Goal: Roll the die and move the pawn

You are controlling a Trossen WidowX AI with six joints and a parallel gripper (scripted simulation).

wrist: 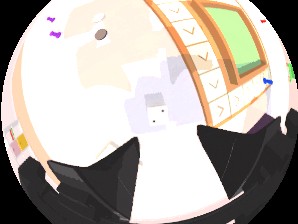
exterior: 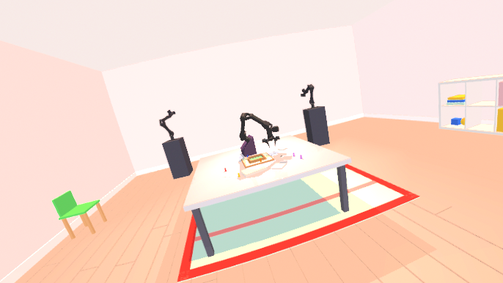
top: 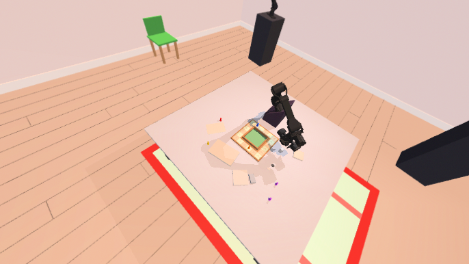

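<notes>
The game board [top: 239, 139] [exterior: 245, 163] [wrist: 178, 22] lies mid-table with the green tray [top: 255, 137] [wrist: 233, 26] at its centre. My orange pawn [top: 249, 148] stands on the board's track. The small white die [wrist: 156, 113] lies on the table just off the board's edge. My gripper [top: 291, 146] [exterior: 271, 144] [wrist: 168, 135] is open and empty. It hangs above the table with the die a little ahead of its fingertips. In the top and exterior views the die is too small to make out.
A blue pawn [top: 257, 125] [wrist: 268, 82] stands on the board. Red [top: 220, 119], yellow [top: 208, 142] and purple pawns [top: 276, 184] [top: 269, 199] stand off the board. Several tan cards [top: 223, 152] [top: 240, 177] [top: 299, 155] and a dark token [top: 273, 165] [wrist: 100, 34] lie nearby. The arm's dark base [top: 275, 115] stands behind the board.
</notes>
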